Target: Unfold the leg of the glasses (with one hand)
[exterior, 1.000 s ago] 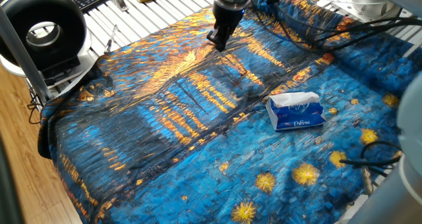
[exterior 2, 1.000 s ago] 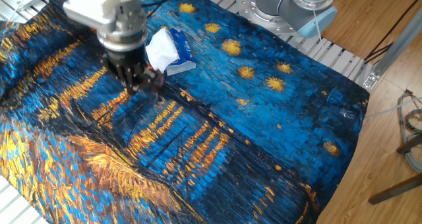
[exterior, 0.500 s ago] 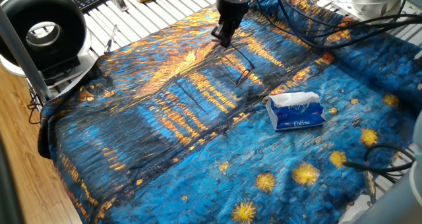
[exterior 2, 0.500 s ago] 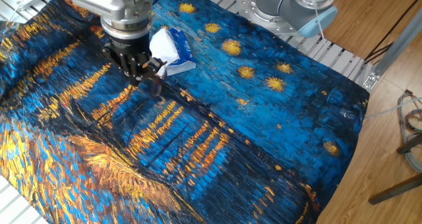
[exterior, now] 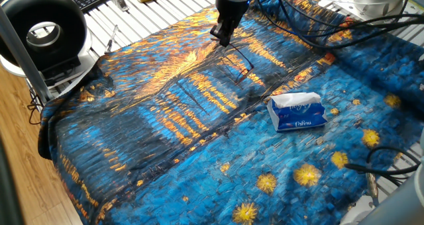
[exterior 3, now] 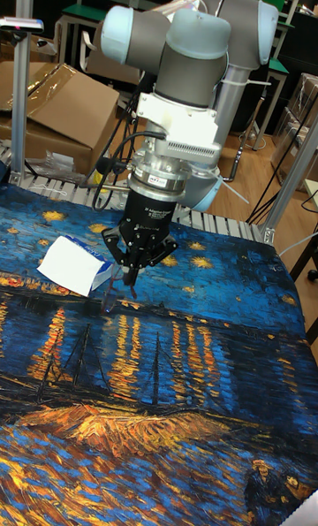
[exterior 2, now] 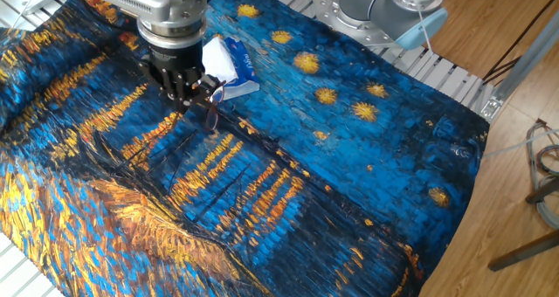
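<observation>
The glasses (exterior: pixel 242 65) are a thin dark wire frame held in the air above the blue-and-orange painted cloth (exterior: pixel 199 139), near the far side of the table. My gripper (exterior: pixel 220 38) points straight down and is shut on one thin leg at the frame's upper-left end. The rest of the frame trails down and to the right, low over the cloth. In the other fixed view a purplish lens of the glasses (exterior 2: pixel 212 115) hangs just below the gripper (exterior 2: pixel 187 102). In the tall fixed view the glasses (exterior 3: pixel 111 300) show only faintly beside the gripper (exterior 3: pixel 131 289).
A blue tissue pack (exterior: pixel 297 112) lies on the cloth to the right of the glasses, close to the gripper in the other fixed view (exterior 2: pixel 229 64). Black cables (exterior: pixel 311 26) run behind the arm. A ring-shaped black-and-white device (exterior: pixel 44 32) stands at the left edge.
The gripper has shifted a little toward the tissue pack and lifted slightly with the leg pinched. The frame now trails out from the fingertips instead of lying hidden under them.
</observation>
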